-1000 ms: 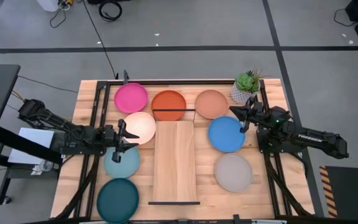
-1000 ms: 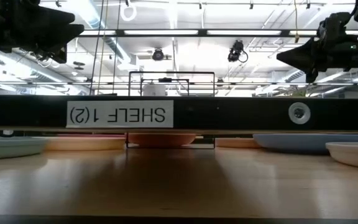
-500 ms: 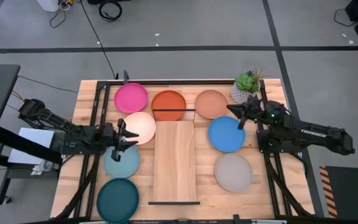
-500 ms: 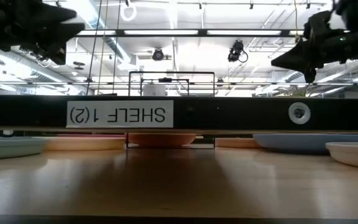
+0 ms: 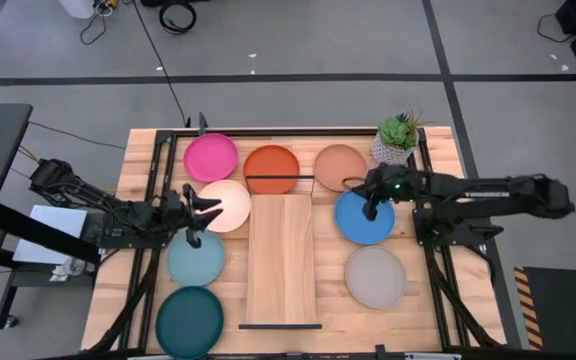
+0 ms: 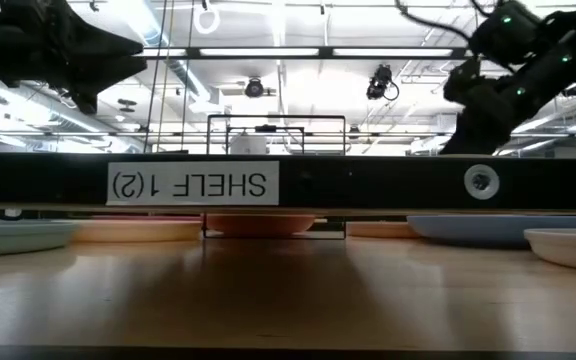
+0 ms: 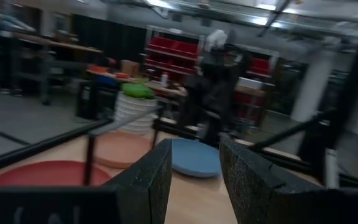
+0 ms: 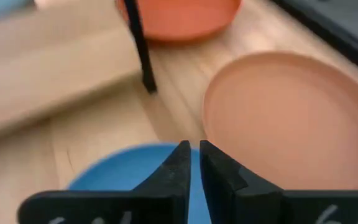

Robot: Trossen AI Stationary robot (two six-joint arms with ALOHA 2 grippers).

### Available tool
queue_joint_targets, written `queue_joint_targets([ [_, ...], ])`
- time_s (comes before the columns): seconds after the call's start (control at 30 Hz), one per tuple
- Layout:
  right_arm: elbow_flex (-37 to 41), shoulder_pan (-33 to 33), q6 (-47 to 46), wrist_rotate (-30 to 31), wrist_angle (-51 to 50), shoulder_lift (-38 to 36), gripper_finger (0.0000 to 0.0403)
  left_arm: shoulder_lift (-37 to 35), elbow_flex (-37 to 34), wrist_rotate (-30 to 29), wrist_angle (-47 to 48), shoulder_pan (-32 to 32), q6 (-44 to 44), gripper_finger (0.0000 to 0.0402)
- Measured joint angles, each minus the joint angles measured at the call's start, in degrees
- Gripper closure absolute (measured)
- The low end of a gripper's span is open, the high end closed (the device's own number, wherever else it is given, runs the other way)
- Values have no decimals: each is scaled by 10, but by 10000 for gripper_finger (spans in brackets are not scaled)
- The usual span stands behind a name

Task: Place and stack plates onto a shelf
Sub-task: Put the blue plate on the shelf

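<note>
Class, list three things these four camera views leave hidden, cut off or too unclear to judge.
1. Low view: a black labelled bar hides the table's far part.
2. Right wrist view: the blue plate is cut off at the picture's edge, behind the right tool.
3. Left wrist view: motion blur smears the other arm beyond the left tool.

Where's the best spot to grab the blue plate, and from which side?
Probably the raised rim of the blue plate, on the edge nearest the tan-orange plate. It lies flat, so come from above; the right gripper hangs over that edge.
</note>
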State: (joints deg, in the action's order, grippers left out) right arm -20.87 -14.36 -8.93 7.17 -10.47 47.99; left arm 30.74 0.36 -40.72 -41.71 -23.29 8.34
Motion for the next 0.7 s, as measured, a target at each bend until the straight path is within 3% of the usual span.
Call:
queue_joint_targets([
  [0.2, -75, 71, -6, 27, -78, 113, 311, 0, 0, -35, -1, 0, -4, 260],
  [0.4, -147, 176, -104, 77, -148, 210, 270, 0, 0, -36, -12, 1, -41, 260],
  [0.7, -227, 299, -229, 99, -199, 315, 250, 0, 0, -36, -20, 1, -75, 260],
])
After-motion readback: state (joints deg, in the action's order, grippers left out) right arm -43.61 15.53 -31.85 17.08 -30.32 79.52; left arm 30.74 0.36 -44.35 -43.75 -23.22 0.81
